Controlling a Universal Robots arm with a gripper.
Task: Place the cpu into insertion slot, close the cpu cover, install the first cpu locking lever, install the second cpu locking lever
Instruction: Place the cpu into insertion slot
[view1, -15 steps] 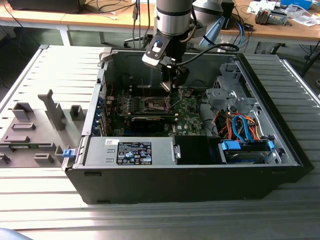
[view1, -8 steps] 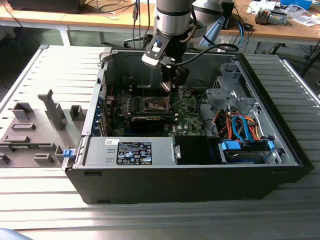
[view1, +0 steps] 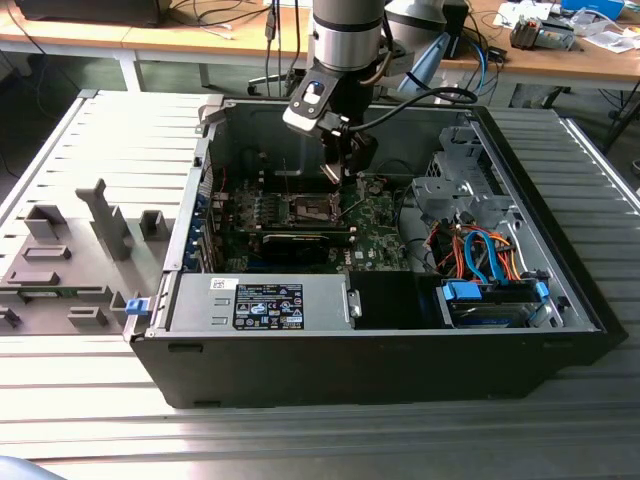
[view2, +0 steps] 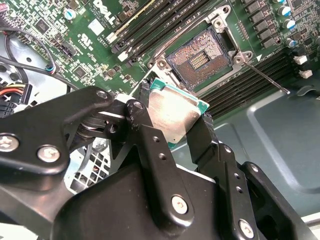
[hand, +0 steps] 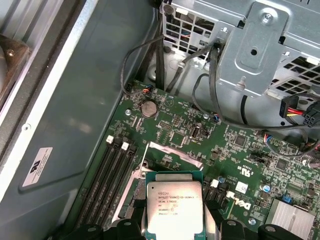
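My gripper (view2: 172, 120) is shut on the cpu (view2: 175, 112), a flat silver-topped chip with a green edge, clamped between two black fingers (view2: 145, 125). The chip hangs tilted, a little above and beside the insertion slot (view2: 200, 60), whose dark contact field lies bare inside a silver rim. In the first wrist view the cpu (hand: 175, 207) covers most of the slot, and the silver cpu cover (hand: 172, 152) stands swung open beyond it. A thin locking lever (view2: 265, 77) sticks out sideways from the slot. In the exterior view the gripper (view1: 345, 165) hovers over the slot (view1: 310, 208) inside the open computer case.
Black memory slots (hand: 112, 175) run alongside the socket. A metal drive cage (hand: 260, 45) with black cables stands close by. Orange and blue cables (view1: 480, 250) and a power supply (view1: 260, 300) sit in the case. Grey fixtures (view1: 70, 260) lie at the exterior view's left.
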